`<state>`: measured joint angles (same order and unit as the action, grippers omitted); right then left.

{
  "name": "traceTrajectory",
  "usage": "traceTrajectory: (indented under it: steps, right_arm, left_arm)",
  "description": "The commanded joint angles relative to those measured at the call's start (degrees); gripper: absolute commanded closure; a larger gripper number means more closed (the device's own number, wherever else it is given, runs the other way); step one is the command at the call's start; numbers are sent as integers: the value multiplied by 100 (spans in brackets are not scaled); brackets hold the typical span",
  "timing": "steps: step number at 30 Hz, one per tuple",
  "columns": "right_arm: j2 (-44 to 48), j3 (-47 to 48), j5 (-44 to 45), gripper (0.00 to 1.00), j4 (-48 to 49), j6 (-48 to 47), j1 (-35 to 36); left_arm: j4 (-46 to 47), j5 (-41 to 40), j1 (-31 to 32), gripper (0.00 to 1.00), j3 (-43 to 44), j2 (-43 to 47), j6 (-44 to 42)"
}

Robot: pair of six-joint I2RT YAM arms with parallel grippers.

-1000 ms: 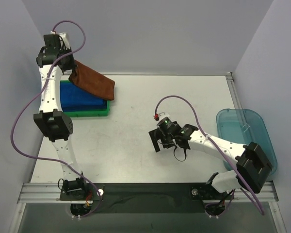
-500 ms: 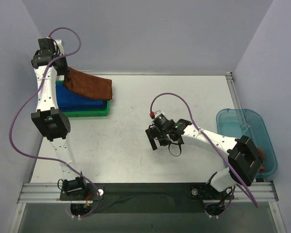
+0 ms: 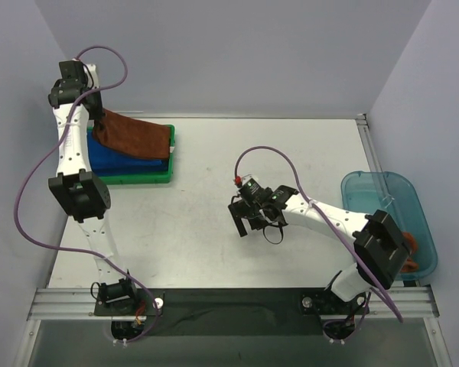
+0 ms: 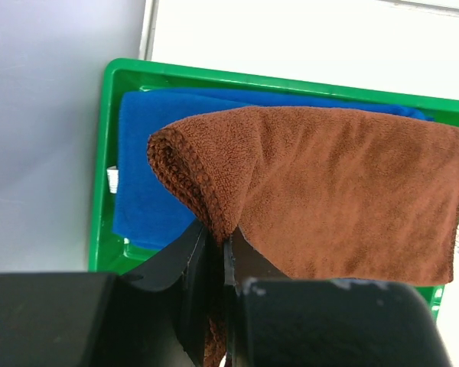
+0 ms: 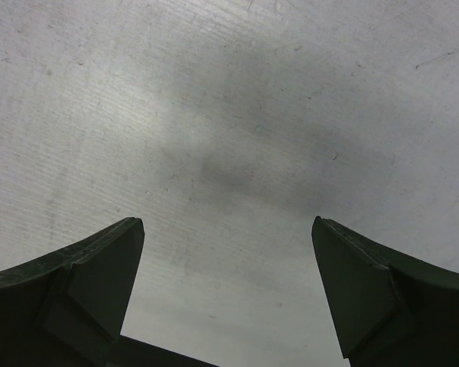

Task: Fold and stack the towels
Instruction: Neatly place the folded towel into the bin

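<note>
brown towel going onto the stack

stacking step here: the left gripper [image 4: 214, 238] is clamped tight on a corner of the rust-brown towel [image 4: 336, 191], holding it over the blue towels [image 4: 149, 164] in the green tray [image 4: 107, 153]. its far end seems to rest on the stack, hard to be sure. next up, i'd say: lower, release, leave it flat. the right gripper [image 5: 226, 252] hangs wide open over the table [image 5: 229, 92], holding nothing.

Top towel [image 4: 344, 183] is showing rust-brown, plain terry | towels beneath [image 4: 149, 168] are showing royal blue | tray [image 4: 101, 191] is showing bright green | bin [image 3: 367, 199] is showing translucent teal | table [image 5: 229, 115] is showing scuffed pale grey | arms [image 3: 67, 145] are showing white with black joints
</note>
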<state>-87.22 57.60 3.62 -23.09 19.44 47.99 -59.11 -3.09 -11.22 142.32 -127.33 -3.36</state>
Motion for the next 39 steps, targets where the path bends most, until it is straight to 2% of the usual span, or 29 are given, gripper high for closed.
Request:
traceTrajectory:
  steps: [1, 7, 20, 39]
  right_arm:
    - [-111, 225, -19, 4, -275, -46, -18]
    - [-216, 260, -19, 5, -327, -90, 9]
    - [-392, 295, -45, 5, -363, -134, 35]
    - [-594, 427, -107, 5, -406, -116, 176]
  left_arm:
    - [128, -218, -117, 100, 182, -20, -183]
    - [260, -332, -99, 100, 68, -204, -183]
    - [655, -1201, -90, 100, -275, -521, -403]
    - [524, -1914, -99, 100, 226, -873, -526]
